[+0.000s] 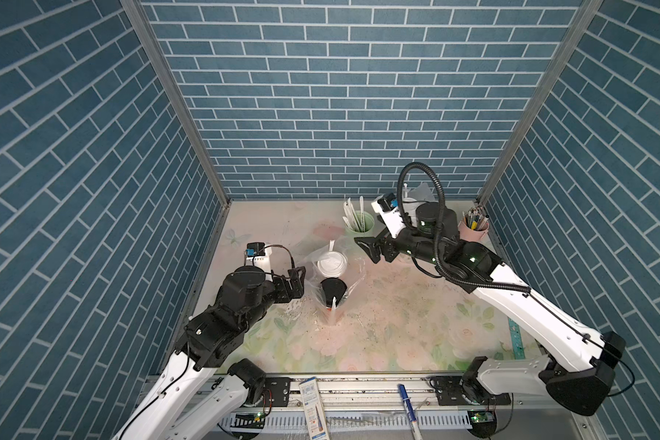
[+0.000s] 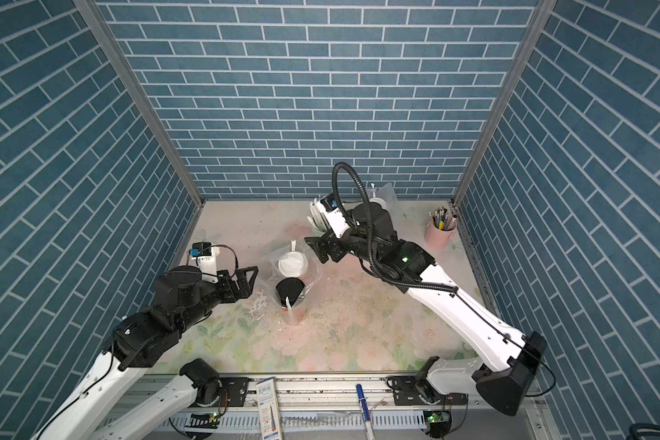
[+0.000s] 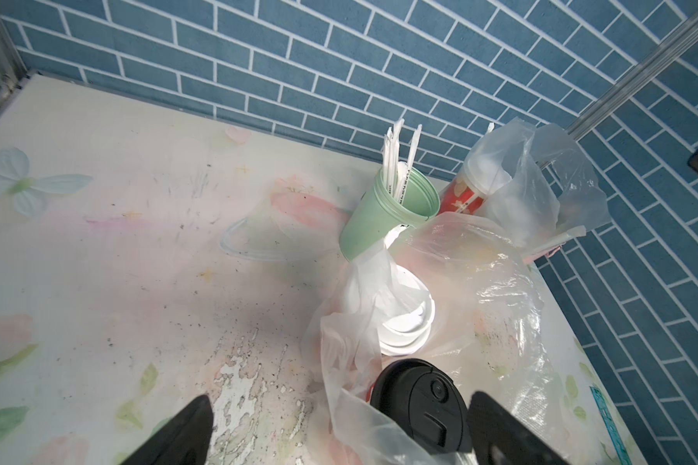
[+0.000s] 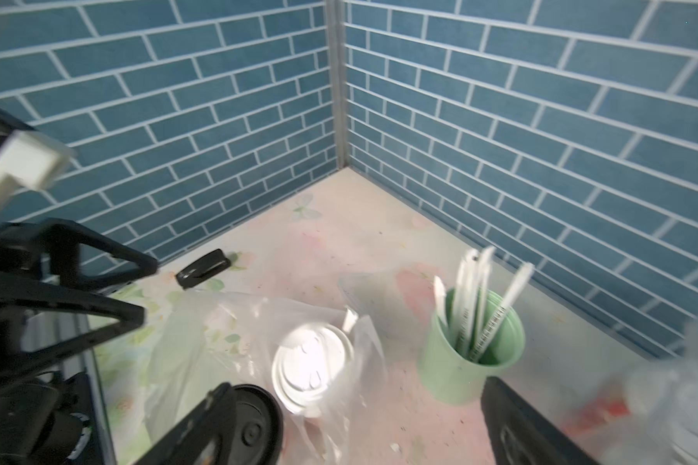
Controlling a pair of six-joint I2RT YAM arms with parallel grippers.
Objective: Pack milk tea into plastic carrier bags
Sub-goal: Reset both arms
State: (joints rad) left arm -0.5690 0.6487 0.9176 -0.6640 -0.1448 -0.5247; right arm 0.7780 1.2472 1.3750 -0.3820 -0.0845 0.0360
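Black fingers of the left gripper [image 1: 300, 285] stand spread wide and hold nothing, just left of the near carrier bag [image 3: 500, 290] and apart from its film. The right gripper [image 1: 366, 249] is likewise spread and empty, just off the bag's far right edge. Inside that bag, at mid-bench [image 1: 397, 324], the black-lidded cup [image 1: 333, 288] stands upright on the near side. A white-lidded cup [image 1: 332, 263] stands close against it on the far side, and a wrapped straw pokes up by each. A second bag [image 3: 561, 189] sits at the far right beside the mint-green straw cup [image 1: 360, 227], with a red, white-lidded cup [image 3: 462, 197] in it; whether another cup stands with it I cannot tell. The packing looks all but finished, so the step in hand seems to be getting clear. I would draw both arms up and away from the loose handles, fingers wide, so no film catches and tips a tall cup. Dark print runs along the straw wrappers [image 4: 488, 322], too small to read. A blue-and-white carton [image 1: 313, 407] on the near rail carries print that is also illegible, and the red cup shows only a pale pattern.
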